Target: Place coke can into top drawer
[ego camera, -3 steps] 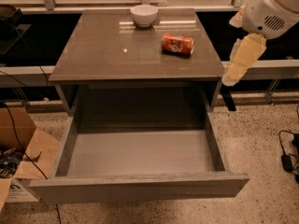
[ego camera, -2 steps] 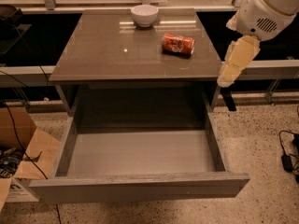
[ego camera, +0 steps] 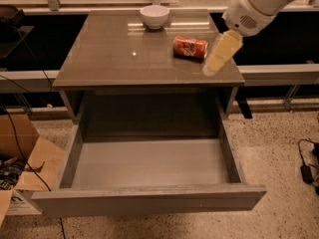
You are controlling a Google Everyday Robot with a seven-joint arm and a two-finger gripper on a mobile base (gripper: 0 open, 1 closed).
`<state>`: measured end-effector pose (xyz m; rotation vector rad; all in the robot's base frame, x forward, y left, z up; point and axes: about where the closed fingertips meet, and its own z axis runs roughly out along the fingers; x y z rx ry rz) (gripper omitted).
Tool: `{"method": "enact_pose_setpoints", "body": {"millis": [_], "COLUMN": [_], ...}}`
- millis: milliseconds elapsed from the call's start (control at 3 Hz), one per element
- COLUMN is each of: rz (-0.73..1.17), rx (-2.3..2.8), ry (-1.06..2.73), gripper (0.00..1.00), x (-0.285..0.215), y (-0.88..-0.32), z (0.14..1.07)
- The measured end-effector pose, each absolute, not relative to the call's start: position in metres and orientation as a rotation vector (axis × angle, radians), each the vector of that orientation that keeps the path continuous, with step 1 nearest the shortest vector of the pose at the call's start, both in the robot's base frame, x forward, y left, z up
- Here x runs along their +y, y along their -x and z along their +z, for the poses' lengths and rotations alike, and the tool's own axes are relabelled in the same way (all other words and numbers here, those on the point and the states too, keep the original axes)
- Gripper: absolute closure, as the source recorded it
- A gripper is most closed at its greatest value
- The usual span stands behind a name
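Gripper [ego camera: 208,70] beside coke can [ego camera: 190,47], bowl [ego camera: 154,16] behind.

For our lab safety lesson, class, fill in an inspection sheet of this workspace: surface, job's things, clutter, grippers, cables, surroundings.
Surface: glossy brown-grey cabinet top.
Job's things: coke can lying on its side, right of centre on the top; top drawer pulled open, nothing seen inside.
Clutter: white bowl at the top's back edge.
Grippers: one gripper above the top's right front, close beside the can, not holding it.
Cables: black cable on the left floor; second cable on the right floor.
Surroundings: open cardboard box at left; speckled floor.
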<state>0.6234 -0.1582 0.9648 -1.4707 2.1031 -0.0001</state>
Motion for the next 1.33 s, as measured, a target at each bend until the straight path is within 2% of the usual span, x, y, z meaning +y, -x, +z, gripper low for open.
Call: {"method": "enact_pose_setpoints", "body": {"millis": [667,1333], "rz": [0.113,0.187], "rx": [2.051,2.065], "ry": [1.418,1.410], "gripper": [0.00,0.00], "x": [-0.121,-0.116], "y": [-0.721,-0.777], "z": [0.932,0.898]}}
